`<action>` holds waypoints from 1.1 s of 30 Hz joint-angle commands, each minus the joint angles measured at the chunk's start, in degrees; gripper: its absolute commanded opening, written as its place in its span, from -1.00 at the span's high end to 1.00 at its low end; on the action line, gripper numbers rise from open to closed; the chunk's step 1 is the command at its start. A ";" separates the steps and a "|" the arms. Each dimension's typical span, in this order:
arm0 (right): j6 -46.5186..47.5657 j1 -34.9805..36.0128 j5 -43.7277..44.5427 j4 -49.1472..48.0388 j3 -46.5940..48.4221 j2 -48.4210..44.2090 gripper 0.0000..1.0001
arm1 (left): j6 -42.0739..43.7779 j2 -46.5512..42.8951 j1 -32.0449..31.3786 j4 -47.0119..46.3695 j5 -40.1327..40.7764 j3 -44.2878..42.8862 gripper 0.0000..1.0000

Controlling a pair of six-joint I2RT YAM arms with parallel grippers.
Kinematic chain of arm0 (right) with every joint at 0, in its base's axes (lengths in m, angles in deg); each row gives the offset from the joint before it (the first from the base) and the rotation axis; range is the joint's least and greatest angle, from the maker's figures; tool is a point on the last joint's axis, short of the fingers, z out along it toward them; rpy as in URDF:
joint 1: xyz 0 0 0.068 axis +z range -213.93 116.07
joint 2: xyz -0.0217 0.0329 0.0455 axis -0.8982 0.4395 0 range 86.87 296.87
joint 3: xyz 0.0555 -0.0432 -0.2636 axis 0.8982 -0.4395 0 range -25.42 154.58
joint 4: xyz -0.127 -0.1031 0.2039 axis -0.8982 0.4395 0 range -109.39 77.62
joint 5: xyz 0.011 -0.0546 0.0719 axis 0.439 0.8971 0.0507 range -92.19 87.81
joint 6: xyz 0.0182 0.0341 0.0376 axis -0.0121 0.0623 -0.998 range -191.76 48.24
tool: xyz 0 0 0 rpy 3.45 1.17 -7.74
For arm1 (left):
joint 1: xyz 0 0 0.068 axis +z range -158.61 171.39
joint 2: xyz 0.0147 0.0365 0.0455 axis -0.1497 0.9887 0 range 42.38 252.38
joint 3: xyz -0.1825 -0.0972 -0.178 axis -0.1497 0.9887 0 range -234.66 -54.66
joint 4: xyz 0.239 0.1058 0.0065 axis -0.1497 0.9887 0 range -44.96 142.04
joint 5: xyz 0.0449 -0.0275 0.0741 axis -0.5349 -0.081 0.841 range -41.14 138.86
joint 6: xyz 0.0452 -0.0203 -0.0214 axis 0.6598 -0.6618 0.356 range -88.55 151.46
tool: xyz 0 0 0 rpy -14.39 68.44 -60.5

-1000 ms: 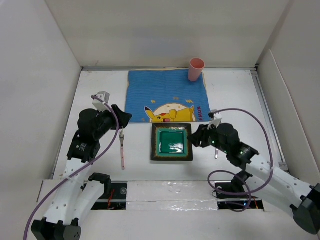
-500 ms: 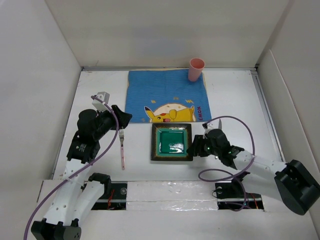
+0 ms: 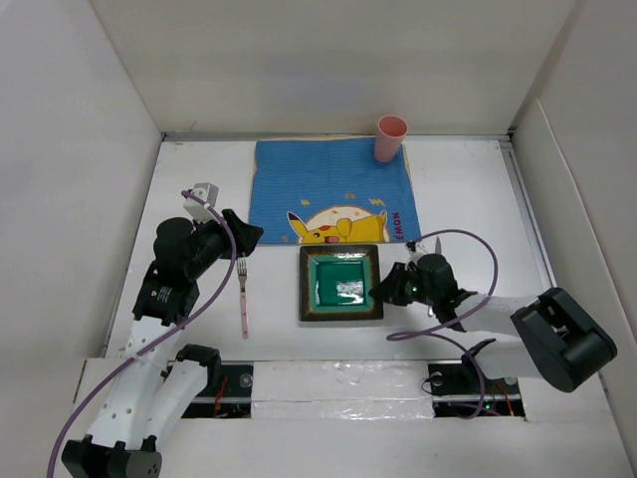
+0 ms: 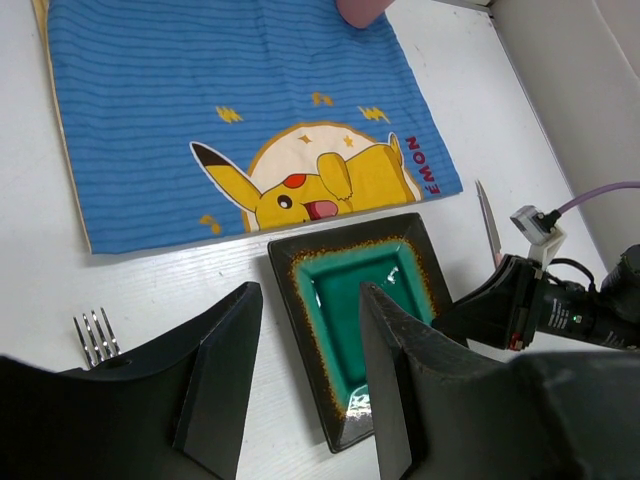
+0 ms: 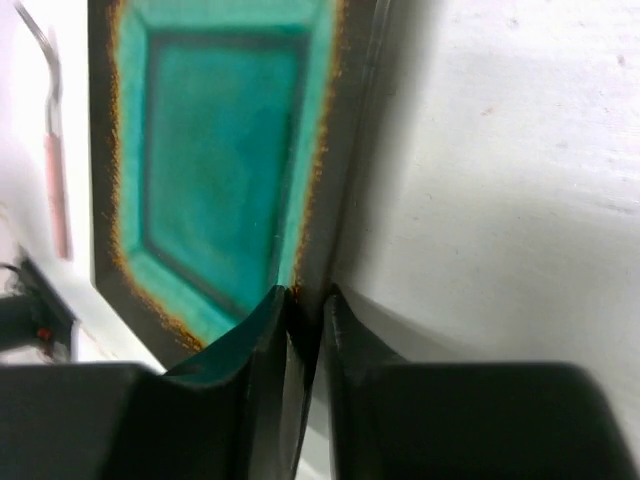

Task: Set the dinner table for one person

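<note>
**A:** The dinner table (image 3: 468, 189) is that broad white top under everything, with white panels round it. What's laid on it?

**B:** A blue cartoon placemat (image 3: 318, 184) at the far middle, with a pink cup (image 3: 390, 137) standing on its far right corner. A square green plate (image 3: 328, 279) sits just this side of the cloth, its far edge right up against the hem. A fork (image 3: 243, 299) lies left of the plate and a knife (image 4: 487, 215) to its right.

**A:** And the arms?

**B:** The right gripper (image 5: 303, 305) is down low at the plate's right rim, fingers pressed together on that dark edge, pinching it. The left gripper (image 4: 310, 292) hangs above the table near the fork, fingers spread, nothing between them.

**A:** So the plate goes onto the cloth, I'd guess.

**B:** That's my reading. With only one thin edge held, I'd want the pinch firm and the plate raised enough to clear the hem, or it'll shove the cloth into a ruck. Carry it level, go slowly, and set it down short of the cup. The knife lies close by that arm too, so it shouldn't get swept.

**A:** Anything in the dishes?

**B:** The plate's bare, just glaze and a glint of light. The cup shows nothing at its mouth, though I can't see to the bottom from here
</note>
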 commanded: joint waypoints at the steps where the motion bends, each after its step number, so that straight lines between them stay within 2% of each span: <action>1: 0.90 -0.63 -0.34 -1.70 -1.47 0.61 0.74 | 0.46 -0.68 -0.25 -2.52 -0.34 -1.27 0.20; 2: 0.73 -0.64 -0.34 -1.78 -1.83 -0.35 0.89 | 0.46 -0.51 -0.25 -2.35 -0.34 -1.44 0.20; 4: 1.34 -0.64 -1.04 0.31 -1.74 -2.11 1.00 | 0.46 -0.94 -0.25 -2.44 -0.60 -1.27 0.20; 9: 0.55 1.55 -2.36 8.40 1.32 -16.14 1.00 | 0.46 -0.59 -0.25 -2.52 -0.68 -1.44 0.21; 11: 0.73 2.25 -1.23 13.06 5.71 -19.94 1.00 | 0.37 -0.77 -0.25 -2.79 -1.04 -1.44 0.21; 14: 0.29 2.26 0.46 11.94 11.17 -22.42 1.00 | 0.37 -0.42 -0.25 -2.79 -0.60 -1.53 0.21; 18: 0.38 -0.37 -5.43 7.11 19.42 -14.97 1.00 | 0.28 -0.94 -0.25 -2.96 -0.43 -1.27 0.21; 21: -1.64 -0.90 -7.19 0.26 24.53 -7.67 1.00 | 0.37 -0.94 -0.25 -2.87 -0.60 -1.09 0.21; 23: -2.00 -2.21 -8.58 -7.72 27.51 -0.66 1.00 | 0.28 -1.38 -0.25 -2.88 -0.42 -0.92 0.21; 24: -1.91 -2.22 -8.60 -9.93 28.31 -0.63 1.00 | 0.28 -1.38 -0.25 -2.88 -0.08 -0.92 0.21; 30: -11.48 -6.52 -9.38 -23.91 32.36 10.35 1.00 | 0.10 -1.38 -0.25 -3.05 -0.60 -0.83 0.21; 31: -14.36 -7.05 -9.65 -28.54 32.80 11.32 1.00 | 0.19 -1.04 -0.25 -2.96 -0.69 -0.83 0.21; 33: -15.70 -7.93 -7.81 -30.08 33.76 13.60 1.00 | 0.10 -1.03 -0.25 -3.14 -1.30 -0.65 0.21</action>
